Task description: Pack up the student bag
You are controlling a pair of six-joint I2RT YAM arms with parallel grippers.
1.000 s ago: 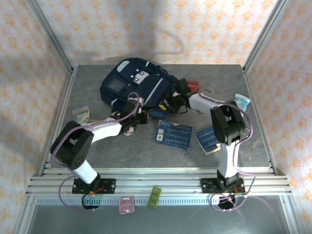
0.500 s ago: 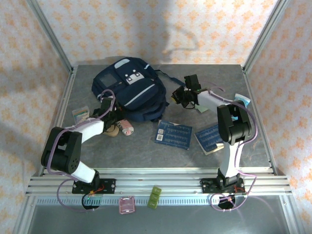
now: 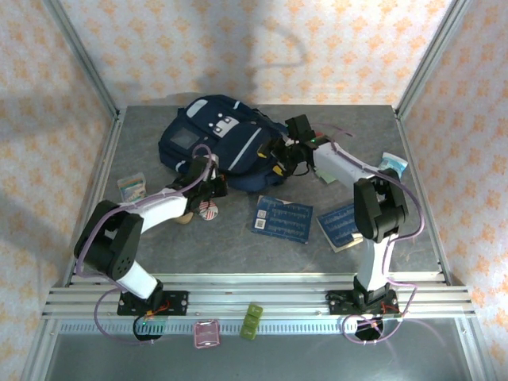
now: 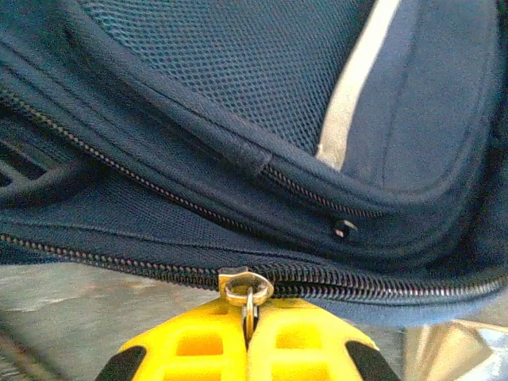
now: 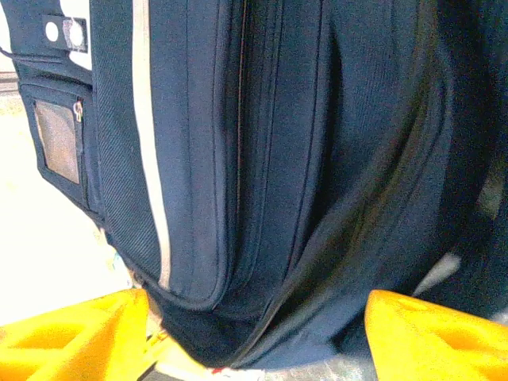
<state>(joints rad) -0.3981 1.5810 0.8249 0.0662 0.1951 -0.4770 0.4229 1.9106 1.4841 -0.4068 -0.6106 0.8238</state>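
The left gripper's fingers are pressed together, pinching the zipper pull of the student bag. The bag lies at the tabletop's back centre, its inside hidden. The right gripper's fingers are spread either side of its corner.

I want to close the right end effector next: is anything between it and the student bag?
Nothing visible. The right end effector stands open, fingers flanking the student bag, only bag fabric between them. The left end effector is shut on its zipper pull.
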